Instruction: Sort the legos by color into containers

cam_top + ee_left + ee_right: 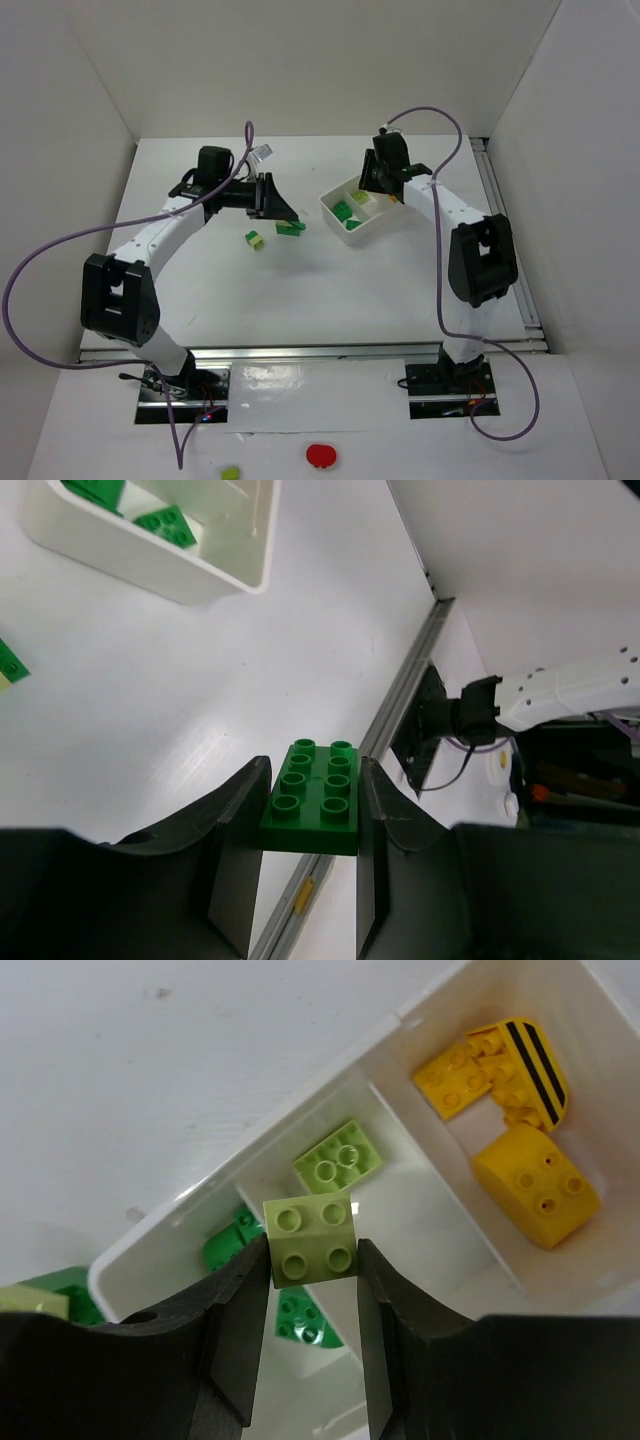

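We see the right gripper (pixel 312 1260) pinching a pale lime brick (pixel 309 1238) between its dark fingers, studs facing us, above the white tray (pixel 250 1155). The middle compartment holds a lime-green brick (pixel 340 1160). The compartment to its right holds yellow bricks (pixel 535 1185), one with black stripes. Dark green bricks (pixel 305 1320) lie in the third, partly hidden by the fingers. Outside the tray, a green piece (pixel 55 1295) rests on the table (pixel 150 1080).

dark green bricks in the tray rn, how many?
2. Both lie in the tray's end compartment: one dark green brick near the corner, another beside it. Part of that compartment is out of sight, so more may be hidden.
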{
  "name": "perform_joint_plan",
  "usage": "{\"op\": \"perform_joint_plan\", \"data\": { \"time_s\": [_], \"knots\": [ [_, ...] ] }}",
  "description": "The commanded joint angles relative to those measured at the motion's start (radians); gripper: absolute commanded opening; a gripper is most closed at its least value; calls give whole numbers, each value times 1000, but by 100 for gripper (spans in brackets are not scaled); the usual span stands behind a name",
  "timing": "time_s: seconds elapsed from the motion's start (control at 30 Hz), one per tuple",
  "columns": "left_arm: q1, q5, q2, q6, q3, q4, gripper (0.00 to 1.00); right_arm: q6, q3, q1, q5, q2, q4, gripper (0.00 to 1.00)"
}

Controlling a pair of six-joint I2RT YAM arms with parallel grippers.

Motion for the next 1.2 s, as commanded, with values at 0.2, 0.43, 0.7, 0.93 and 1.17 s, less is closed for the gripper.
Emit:
{"op": "perform_joint_plan", "data": {
  "time_s": [0.2, 0.43, 0.7, 0.93, 1.17],
  "knots": [
    [-106, -182, 106, -42, 204, -56, 0, -34, 79, 18, 129, 62, -36, 40],
    [-135, -267, 248, -99, 340, -81, 0, -45, 70, 18, 149, 53, -36, 82],
    [-204, -340, 431, -140, 572, -90, 0, 20, -76, 18, 222, -145, 12, 78],
    [-238, -440, 652, -111, 828, -211, 31, 66, -271, -1, 322, -424, 15, 78],
    [-238, -440, 672, -111, 871, -211, 74, 43, -289, -40, 354, -512, -54, 78]
  ]
}}
